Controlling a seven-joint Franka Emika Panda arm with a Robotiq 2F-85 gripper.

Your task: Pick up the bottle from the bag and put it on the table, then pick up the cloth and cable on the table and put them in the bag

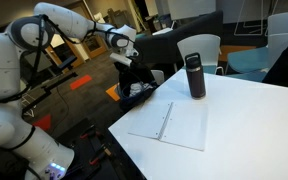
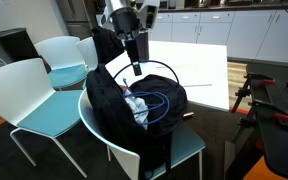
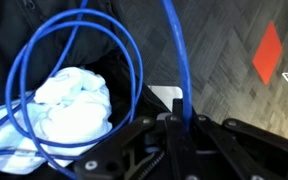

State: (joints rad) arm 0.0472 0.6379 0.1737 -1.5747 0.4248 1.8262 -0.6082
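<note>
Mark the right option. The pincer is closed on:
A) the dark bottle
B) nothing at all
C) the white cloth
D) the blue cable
D: in the wrist view the pincer is shut on a strand of the cable, and the cable's loops hang down into the bag.

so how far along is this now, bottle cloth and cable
Done: the bottle stands on the table, and the cloth lies inside the bag. In hand: the gripper is shut on the cable above the bag, with loops hanging into it. Left: lower and release the cable into the bag.
</note>
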